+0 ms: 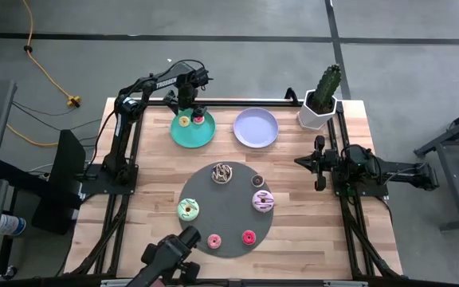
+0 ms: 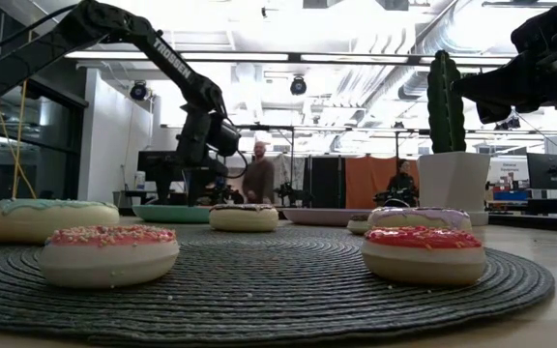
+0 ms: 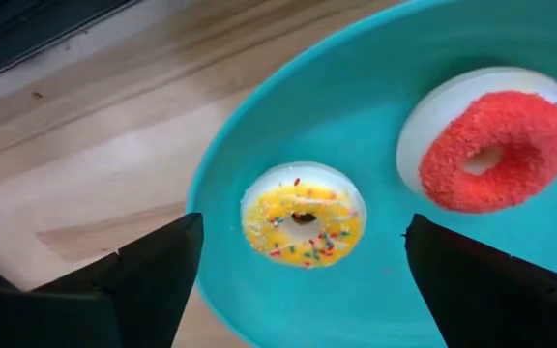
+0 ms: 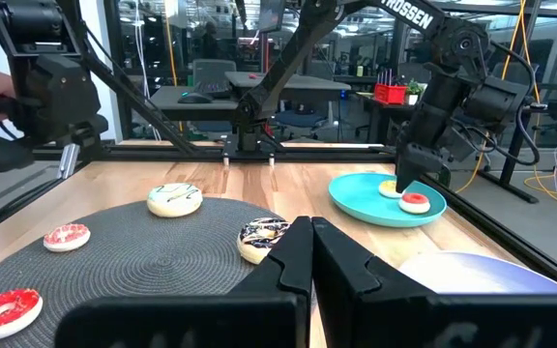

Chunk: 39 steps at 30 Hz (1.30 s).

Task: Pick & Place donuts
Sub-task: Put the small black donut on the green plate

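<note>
Left gripper (image 1: 188,108) hangs jaws apart over the yellow donut (image 1: 184,121) on the teal plate (image 1: 183,136), far bench edge; right gripper (image 1: 319,163) is closed.

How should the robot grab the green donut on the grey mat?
Come straight down from above onto the green donut and pinch it across its outer rim. It lies flat on the grey mat, round all over, with free room around it.

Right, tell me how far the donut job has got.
Done: yellow donut and red donut lie on the teal plate. In hand: nothing; left gripper open over the yellow one. Left: six donuts on the grey disc; lilac plate bare.
</note>
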Each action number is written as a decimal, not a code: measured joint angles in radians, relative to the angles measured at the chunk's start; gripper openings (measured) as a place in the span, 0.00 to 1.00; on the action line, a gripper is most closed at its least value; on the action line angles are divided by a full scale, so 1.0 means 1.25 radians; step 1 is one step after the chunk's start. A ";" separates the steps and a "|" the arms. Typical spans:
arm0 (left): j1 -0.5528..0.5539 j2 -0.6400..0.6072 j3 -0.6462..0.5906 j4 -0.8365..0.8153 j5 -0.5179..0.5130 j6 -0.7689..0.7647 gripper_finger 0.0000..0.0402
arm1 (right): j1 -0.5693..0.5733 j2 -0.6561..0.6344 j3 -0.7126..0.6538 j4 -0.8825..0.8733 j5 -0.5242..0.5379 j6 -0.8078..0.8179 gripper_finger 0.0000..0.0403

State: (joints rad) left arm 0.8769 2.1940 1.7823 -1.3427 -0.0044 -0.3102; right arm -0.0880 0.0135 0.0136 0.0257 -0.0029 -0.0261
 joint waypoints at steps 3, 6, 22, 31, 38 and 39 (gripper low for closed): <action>-0.002 0.000 0.019 -0.005 0.001 0.012 0.87 | 0.000 0.000 0.000 0.000 0.000 0.000 0.00; -0.002 0.000 0.057 -0.023 -0.004 0.028 0.87 | 0.000 0.000 0.000 0.000 0.000 0.000 0.00; -0.072 -0.003 0.389 -0.142 -0.023 0.119 0.87 | 0.000 0.000 0.000 0.000 0.000 0.000 0.00; -0.186 -0.050 0.438 -0.133 -0.023 0.114 0.87 | 0.000 0.000 0.000 0.000 0.000 0.000 0.00; -0.312 -0.058 0.438 -0.128 -0.043 0.071 0.87 | 0.000 0.000 0.000 0.000 0.000 0.000 0.00; -0.332 -0.058 0.438 -0.126 -0.048 0.071 0.87 | 0.000 0.000 0.000 0.000 0.000 0.000 0.00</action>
State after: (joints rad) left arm 0.4614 2.1216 2.3295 -1.5008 -0.0648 -0.2214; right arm -0.0882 0.0136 0.0135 0.0257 -0.0029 -0.0261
